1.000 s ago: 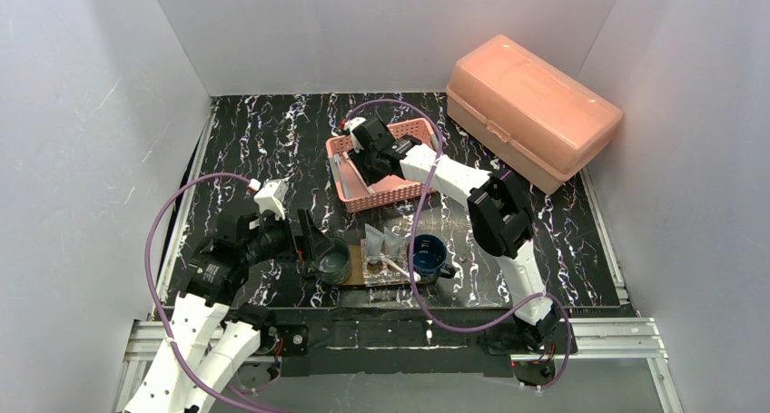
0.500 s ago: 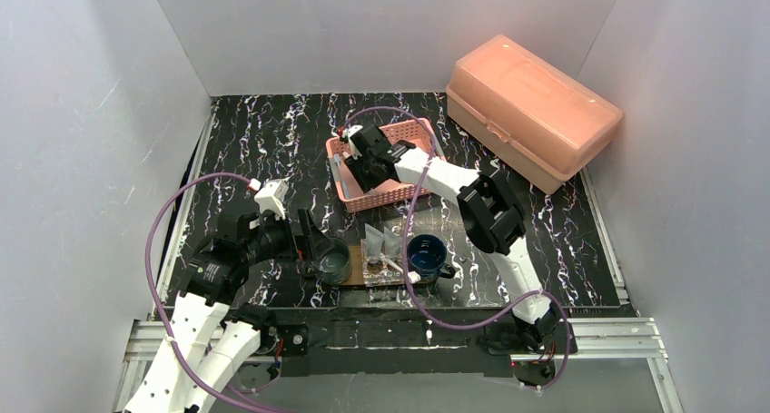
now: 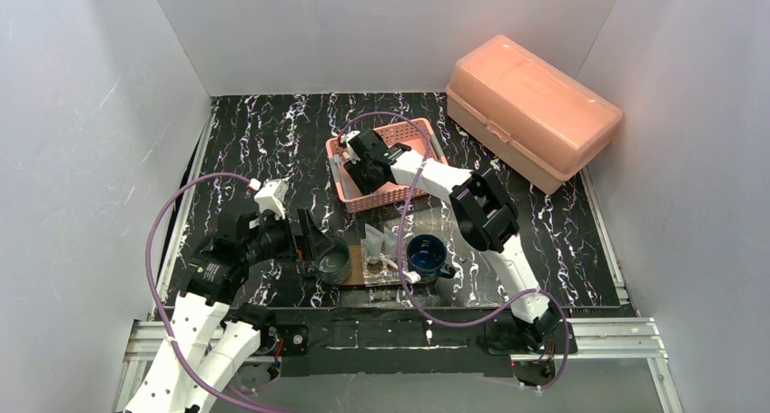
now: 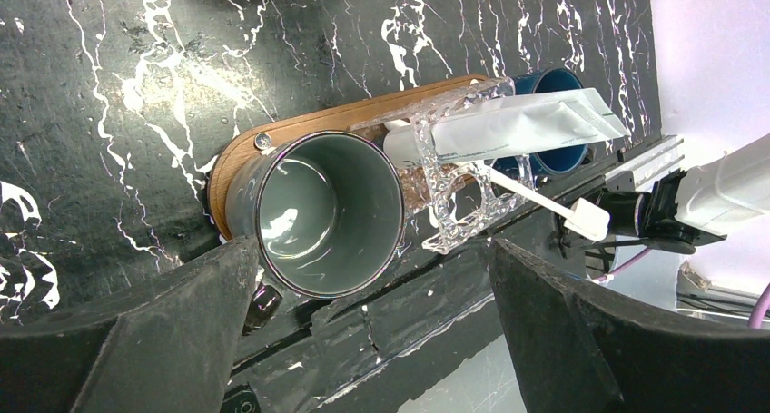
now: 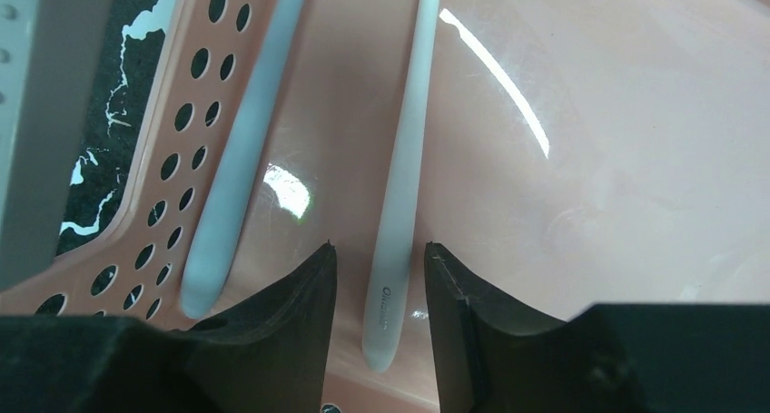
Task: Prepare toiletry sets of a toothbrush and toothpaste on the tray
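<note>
Nearest, the left tool (image 4: 372, 250) gapes wide on either side of the empty grey-green cup (image 4: 318, 213). The cup stands on the wooden tray (image 4: 300, 132) beside a glass cup (image 4: 454, 204) holding toothpaste (image 4: 518, 127). The tool is probably poised to steady it for filling. Farther back, in the pink basket (image 5: 200, 113), the right tool (image 5: 377, 254) stands parted astride a toothbrush (image 5: 404, 159) handle, not yet pinching it.

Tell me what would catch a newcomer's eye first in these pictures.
The big salmon lidded box at the far right stands out most. Next comes the pink basket in the middle, where the right end effector reaches in, open jaws either side of a white toothbrush. Near the front edge, a wooden tray carries three cups, the left end effector open around the grey cup.
</note>
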Controlling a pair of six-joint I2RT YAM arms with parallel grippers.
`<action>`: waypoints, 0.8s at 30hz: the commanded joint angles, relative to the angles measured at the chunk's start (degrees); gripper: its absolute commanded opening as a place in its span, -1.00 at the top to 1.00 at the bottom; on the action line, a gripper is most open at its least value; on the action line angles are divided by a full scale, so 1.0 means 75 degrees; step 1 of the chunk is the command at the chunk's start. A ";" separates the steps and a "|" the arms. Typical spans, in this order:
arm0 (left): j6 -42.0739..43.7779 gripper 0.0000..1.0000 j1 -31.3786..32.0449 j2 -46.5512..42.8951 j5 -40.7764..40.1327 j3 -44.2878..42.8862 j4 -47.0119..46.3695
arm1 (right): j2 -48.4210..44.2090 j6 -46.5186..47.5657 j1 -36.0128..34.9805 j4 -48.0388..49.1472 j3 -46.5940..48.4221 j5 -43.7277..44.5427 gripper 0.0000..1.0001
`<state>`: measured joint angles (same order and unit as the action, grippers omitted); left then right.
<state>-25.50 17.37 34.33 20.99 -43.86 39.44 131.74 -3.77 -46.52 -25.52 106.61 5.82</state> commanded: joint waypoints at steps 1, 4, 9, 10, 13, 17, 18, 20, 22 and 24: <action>0.0130 -0.97 -0.0042 0.0006 0.0119 0.0057 -0.0033 | 0.0215 0.0217 0.0015 -0.0110 0.0204 -0.0034 0.08; 0.0130 -0.97 -0.0045 0.0014 0.0119 0.0056 -0.0033 | 0.0285 0.0254 0.0015 -0.0157 0.0184 -0.0072 0.20; 0.0130 -0.97 -0.0051 0.0016 0.0107 0.0058 -0.0035 | 0.0395 0.0314 0.0015 -0.0252 0.0214 -0.0142 0.58; 0.0130 -0.97 -0.0046 0.0020 0.0107 0.0061 -0.0033 | 0.0399 0.0328 0.0015 -0.0270 0.0216 -0.0152 0.65; 0.0130 -0.97 -0.0054 0.0029 0.0106 0.0059 -0.0032 | 0.0372 0.0371 0.0013 -0.0230 0.0190 -0.0154 0.94; 0.0130 -0.97 -0.0054 0.0040 0.0107 0.0059 -0.0032 | 0.0258 0.0428 0.0015 -0.0196 0.0202 -0.0122 0.97; 0.0130 -0.97 -0.0054 0.0040 0.0107 0.0058 -0.0032 | 0.0215 0.0430 0.0015 -0.0188 0.0216 -0.0096 0.97; 0.0130 -0.97 -0.0060 0.0040 0.0107 0.0058 -0.0032 | 0.0101 0.0463 0.0015 -0.0176 0.0221 -0.0026 0.97; 0.0130 -0.97 -0.0054 0.0040 0.0107 0.0061 -0.0032 | -0.0043 0.0473 0.0015 -0.0148 0.0223 0.0082 0.97; 0.0130 -0.97 -0.0066 0.0043 0.0107 0.0059 -0.0032 | -0.0182 0.0469 0.0015 -0.0127 0.0238 0.0204 0.97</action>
<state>-25.50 17.32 34.46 21.02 -43.86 39.44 132.25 -1.41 -46.39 -25.47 107.37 6.02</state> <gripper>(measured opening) 0.983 0.220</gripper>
